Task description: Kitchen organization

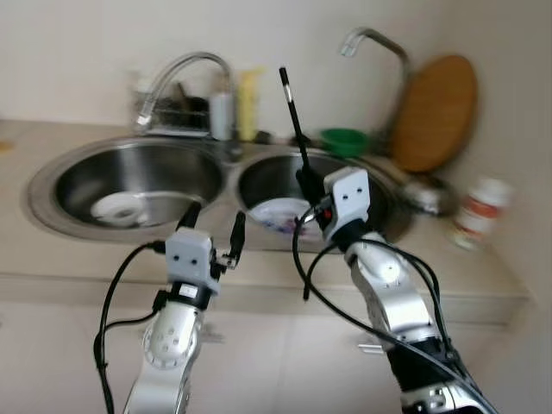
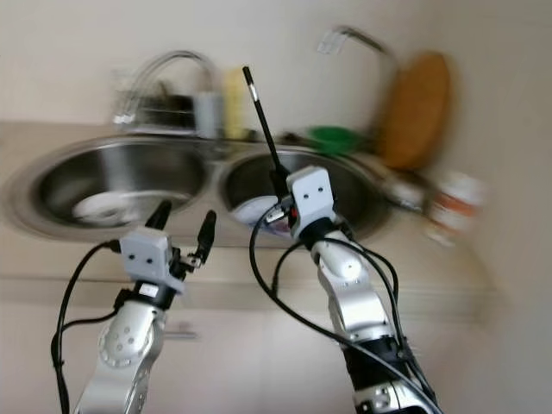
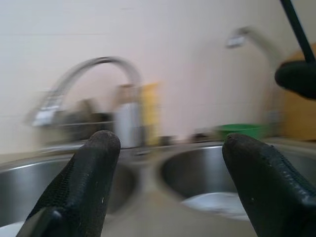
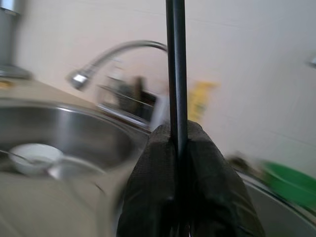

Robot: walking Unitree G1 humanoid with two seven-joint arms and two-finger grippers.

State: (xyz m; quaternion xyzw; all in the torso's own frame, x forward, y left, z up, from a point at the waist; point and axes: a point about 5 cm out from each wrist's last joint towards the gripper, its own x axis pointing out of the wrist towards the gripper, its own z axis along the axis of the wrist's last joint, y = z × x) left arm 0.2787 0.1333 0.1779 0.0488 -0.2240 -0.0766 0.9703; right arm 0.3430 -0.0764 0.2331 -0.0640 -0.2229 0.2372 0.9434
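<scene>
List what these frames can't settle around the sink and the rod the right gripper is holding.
- Black rod: its lower end is hidden between the fingers of the right gripper; the right wrist view cuts off its top.
- Plate in the right basin: partly covered by the right arm; pattern blurred.
- Jar on the counter: label unreadable from motion blur.
- Items behind the faucet: too blurred to identify.
- Left gripper: open, holding nothing.
</scene>
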